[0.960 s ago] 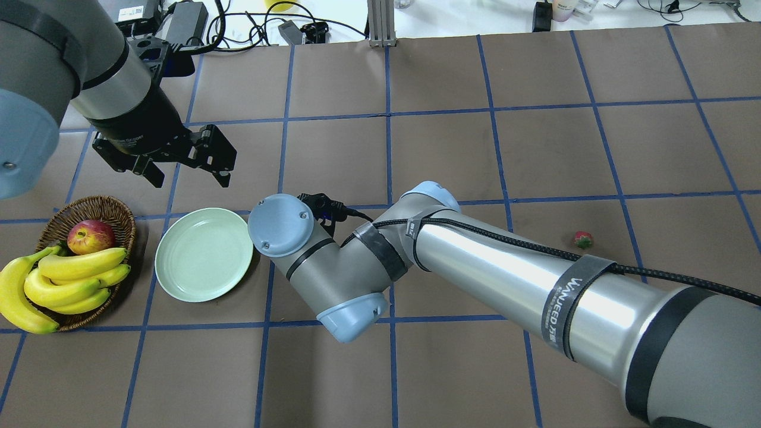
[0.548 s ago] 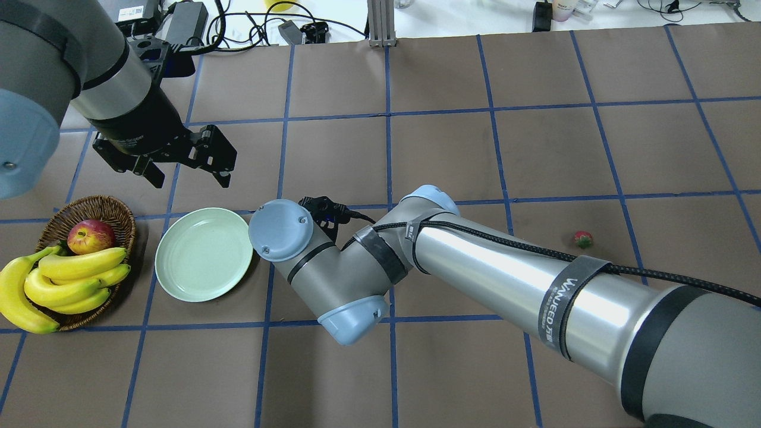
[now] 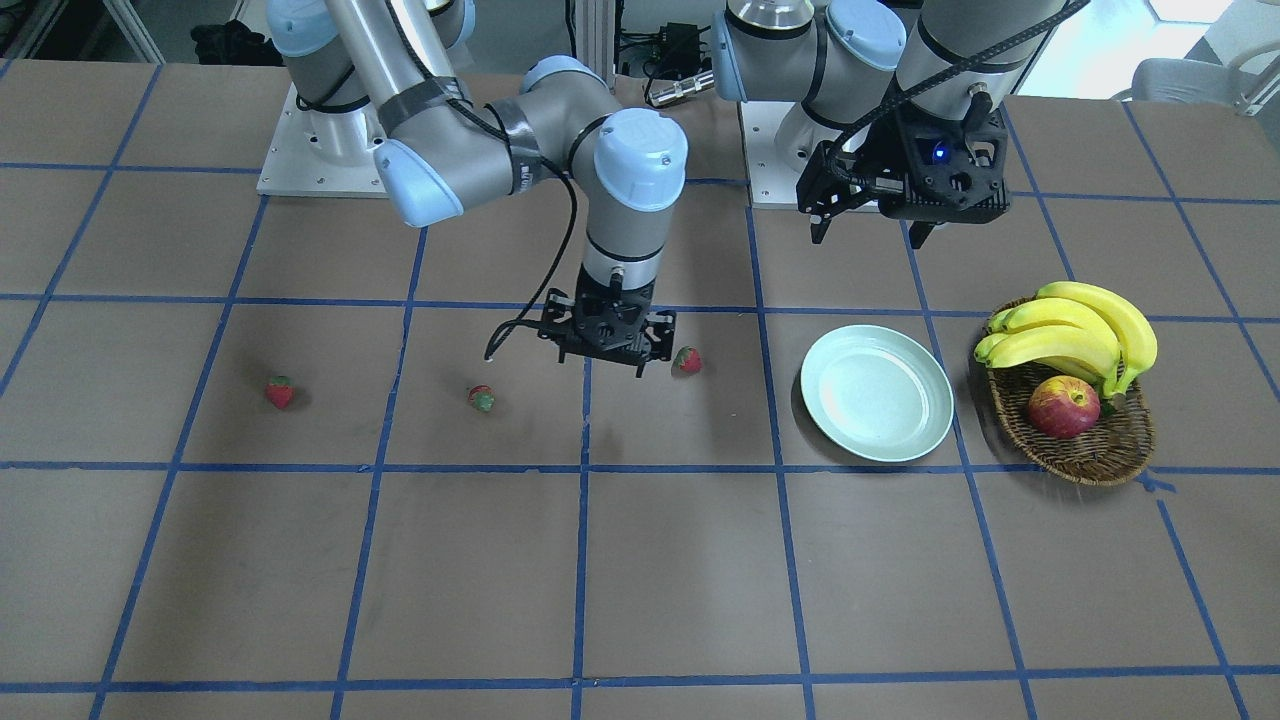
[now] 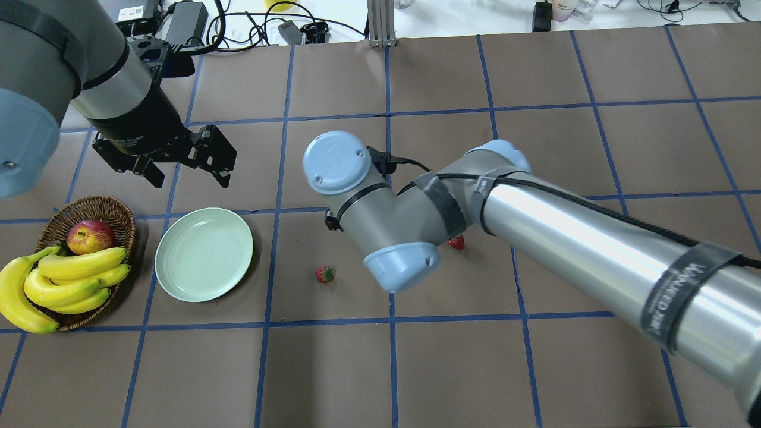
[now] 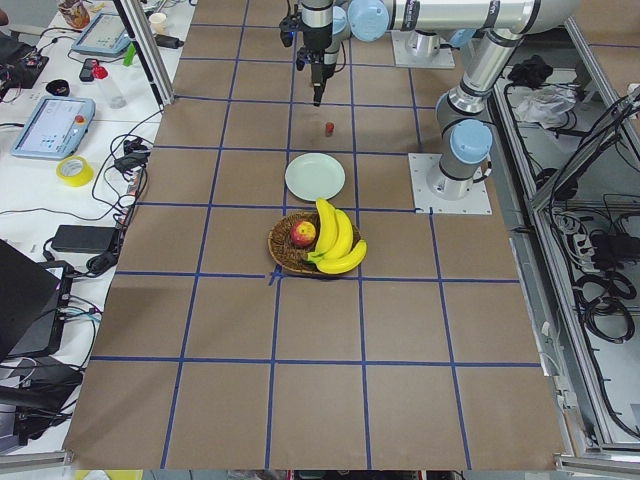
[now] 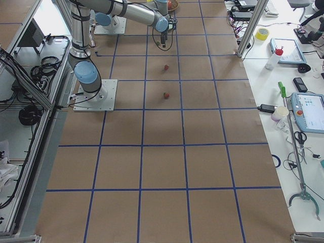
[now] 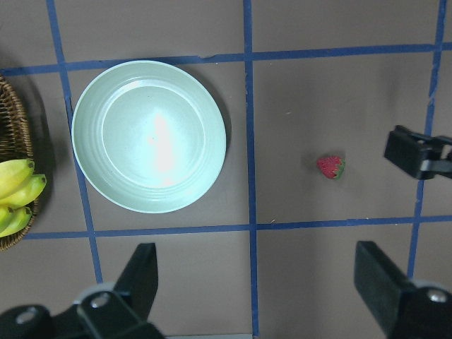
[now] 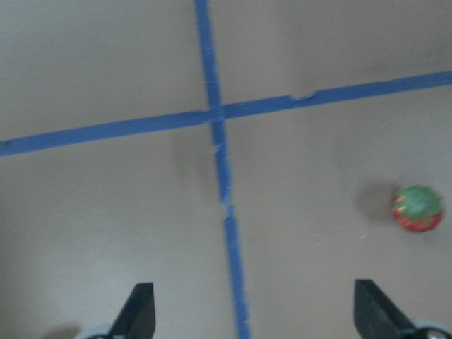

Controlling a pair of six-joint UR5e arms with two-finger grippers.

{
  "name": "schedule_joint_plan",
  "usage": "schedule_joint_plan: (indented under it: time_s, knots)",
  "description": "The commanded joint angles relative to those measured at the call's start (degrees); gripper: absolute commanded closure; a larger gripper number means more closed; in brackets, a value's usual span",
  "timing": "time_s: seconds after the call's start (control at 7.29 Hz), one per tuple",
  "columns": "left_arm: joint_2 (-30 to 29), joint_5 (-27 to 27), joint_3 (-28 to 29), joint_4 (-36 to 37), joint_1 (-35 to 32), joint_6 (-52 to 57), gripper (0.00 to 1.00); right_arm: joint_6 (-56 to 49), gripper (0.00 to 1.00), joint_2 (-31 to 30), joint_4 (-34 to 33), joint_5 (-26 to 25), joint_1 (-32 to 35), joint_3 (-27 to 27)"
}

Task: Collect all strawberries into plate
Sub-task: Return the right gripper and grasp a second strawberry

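Three strawberries lie on the brown table: one (image 3: 687,360) nearest the plate, one (image 3: 481,398) in the middle, one (image 3: 280,392) far off. Overhead, two strawberries show (image 4: 324,274) (image 4: 456,242); my right arm hides the third. The pale mint plate (image 4: 204,254) is empty. My right gripper (image 3: 603,362) is open and empty, hovering between the two nearer strawberries; its wrist view shows one strawberry (image 8: 419,208) at the right. My left gripper (image 4: 190,178) is open and empty above the far side of the plate (image 7: 148,134).
A wicker basket (image 4: 101,208) with bananas (image 4: 65,279) and a red-yellow apple (image 4: 90,236) stands just left of the plate. Cables and boxes lie beyond the table's far edge (image 4: 196,24). My right arm's forearm (image 4: 594,238) spans the right half overhead.
My right arm has swung away from the plate, toward the far right, uncovering two strawberries and hiding the far one overhead. The left arm has not moved.
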Motion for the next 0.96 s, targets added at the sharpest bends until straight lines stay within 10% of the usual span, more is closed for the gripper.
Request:
schedule_joint_plan:
  time_s: [0.0,0.82]
  knots:
    - [0.0,0.1,-0.1,0.0,-0.1,0.0,0.00,-13.8,0.02,-2.4,4.8,-0.9,-10.8,2.1]
    - [-0.2,0.0,0.0,0.1,0.4,0.0,0.00,-15.6,0.08,0.0,-10.5,0.3,-12.0,13.4]
